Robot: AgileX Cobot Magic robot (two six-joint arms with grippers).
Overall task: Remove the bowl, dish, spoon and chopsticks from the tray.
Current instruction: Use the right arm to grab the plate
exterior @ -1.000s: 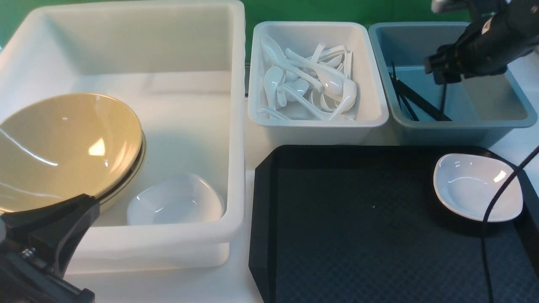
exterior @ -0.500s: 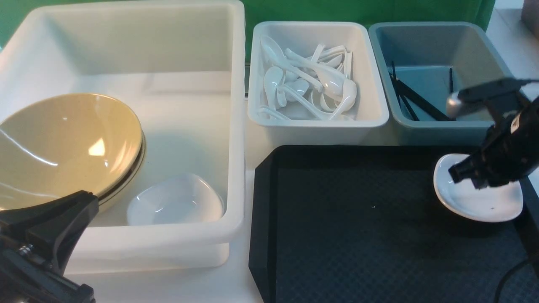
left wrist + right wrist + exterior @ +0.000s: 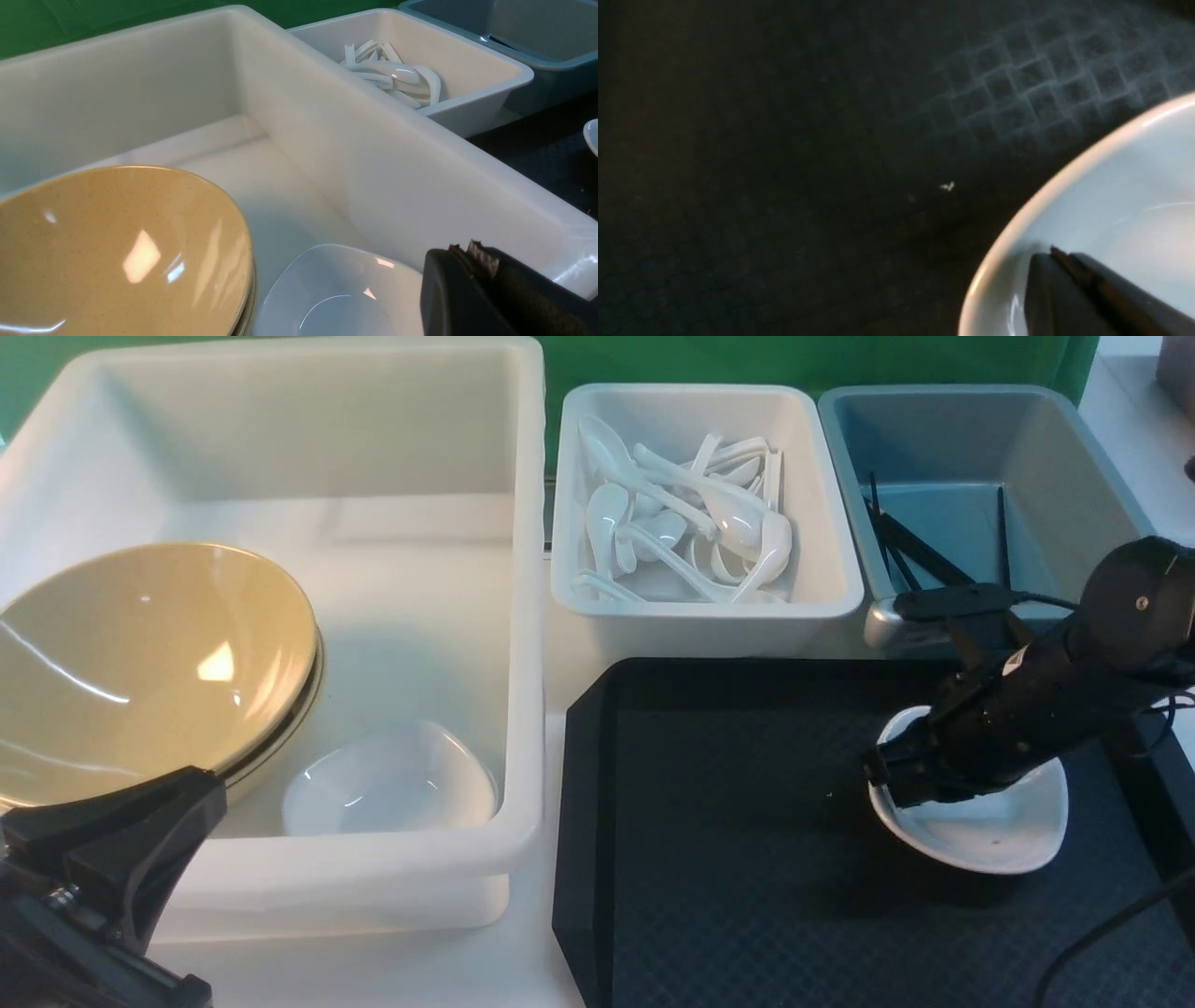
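Observation:
A small white dish [image 3: 990, 831] sits on the black tray [image 3: 728, 859] toward its right side. My right gripper [image 3: 882, 775] is shut, its closed tips resting inside the dish [image 3: 1134, 186] against the left rim. The tan bowl [image 3: 140, 653] leans in the large white tub [image 3: 523, 616], off the tray. White spoons [image 3: 691, 523] lie in the small white tub, and black chopsticks [image 3: 910, 551] in the grey-blue tub. My left gripper [image 3: 201, 789] is shut and empty at the large tub's near left corner, beside the bowl [image 3: 117, 242].
A second small white dish [image 3: 387, 779] lies in the large tub by the bowl. The small white tub [image 3: 840, 597] and grey-blue tub [image 3: 1074, 448] stand just behind the tray. A black cable [image 3: 1102, 933] crosses the tray's right corner.
My right arm came down from over the grey-blue tub, shut its gripper and set it in the dish. The dish has slid left and nearer on the tray. The left arm is still.

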